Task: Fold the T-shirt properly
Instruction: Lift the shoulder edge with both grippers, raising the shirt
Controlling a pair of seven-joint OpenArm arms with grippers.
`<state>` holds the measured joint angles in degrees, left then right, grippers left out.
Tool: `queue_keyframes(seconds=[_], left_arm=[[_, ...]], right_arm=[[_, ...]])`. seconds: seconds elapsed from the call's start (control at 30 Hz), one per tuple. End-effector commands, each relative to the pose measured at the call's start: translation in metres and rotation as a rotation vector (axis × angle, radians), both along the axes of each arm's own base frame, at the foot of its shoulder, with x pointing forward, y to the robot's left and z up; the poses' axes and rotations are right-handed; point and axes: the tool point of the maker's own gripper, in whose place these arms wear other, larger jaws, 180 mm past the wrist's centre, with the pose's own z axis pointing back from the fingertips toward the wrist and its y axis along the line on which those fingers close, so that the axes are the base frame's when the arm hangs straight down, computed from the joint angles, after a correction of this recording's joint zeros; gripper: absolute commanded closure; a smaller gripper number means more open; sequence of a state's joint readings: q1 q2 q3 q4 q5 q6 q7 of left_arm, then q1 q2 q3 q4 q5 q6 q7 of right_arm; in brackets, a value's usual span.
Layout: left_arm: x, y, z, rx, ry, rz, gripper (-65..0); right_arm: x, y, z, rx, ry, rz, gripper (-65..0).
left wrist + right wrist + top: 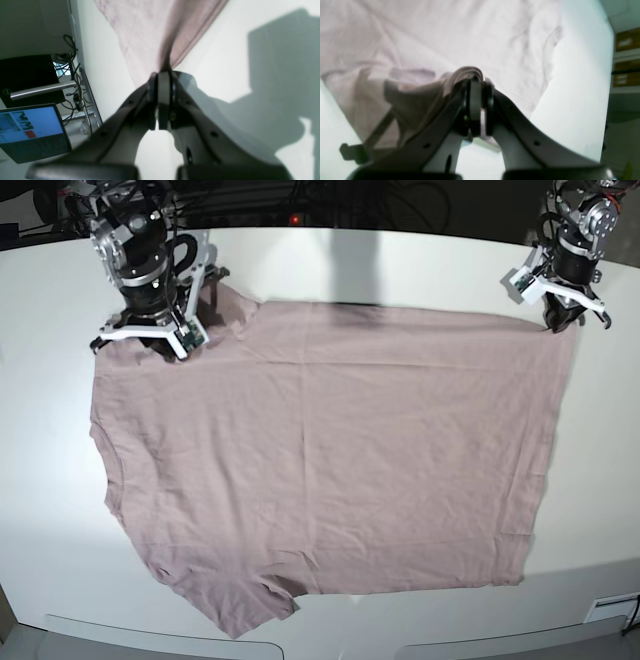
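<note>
Fingers (163,75) of both arms are pinching the T-shirt (330,450) at two far corners on the desk (40,480), starting the first fold; next probably needs lifting both together.

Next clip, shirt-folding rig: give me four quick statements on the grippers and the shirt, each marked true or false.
1. The left gripper is shut on a corner of the T-shirt. True.
2. The right gripper hangs open above the cloth. False: it is shut on bunched fabric.
3. The T-shirt is already folded in half. False: it lies spread out in one layer.
4. The T-shirt lies on a white table. True.
</note>
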<state>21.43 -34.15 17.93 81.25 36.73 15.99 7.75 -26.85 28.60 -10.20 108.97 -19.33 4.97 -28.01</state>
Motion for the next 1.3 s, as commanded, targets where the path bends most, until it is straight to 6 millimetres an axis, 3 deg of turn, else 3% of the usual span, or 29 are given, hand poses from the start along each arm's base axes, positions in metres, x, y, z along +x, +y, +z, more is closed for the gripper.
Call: queue_keyframes(seconds=[0.0, 0.17, 0.5, 0.63, 0.8, 1.1, 1.27], left_arm=[[0.058, -0.013, 0.063, -0.082, -0.294, 0.006, 0.0], [0.055, -0.01, 0.056, -0.016, -0.257, 0.001, 0.0], [0.035, 0.003, 0.089, 0.109, -0.261, -0.039, 0.0], [0.019, 0.015, 0.08, 0.162, -0.203, -0.052, 0.0], [-0.004, 0.016, 0.064, 0.171, -0.137, -0.096, 0.0], [-0.003, 0.016, 0.064, 0.172, -0.139, -0.096, 0.0], [0.009, 0.018, 0.071, 0.149, -0.168, -0.07, 0.0]], right_arm=[[0.008, -0.002, 0.011, -0.006, -0.044, 0.007, 0.0], [0.006, -0.004, 0.01, -0.007, -0.031, -0.003, 0.0], [0.001, -0.006, 0.006, -0.017, -0.01, -0.013, 0.0], [0.004, -0.007, 0.008, -0.029, -0.022, -0.008, 0.0], [0.002, -0.007, 0.007, -0.034, -0.016, -0.007, 0.0], [0.002, -0.007, 0.007, -0.03, -0.016, -0.01, 0.0], [0.005, 0.003, 0.006, 0.044, -0.018, -0.035, 0.0]])
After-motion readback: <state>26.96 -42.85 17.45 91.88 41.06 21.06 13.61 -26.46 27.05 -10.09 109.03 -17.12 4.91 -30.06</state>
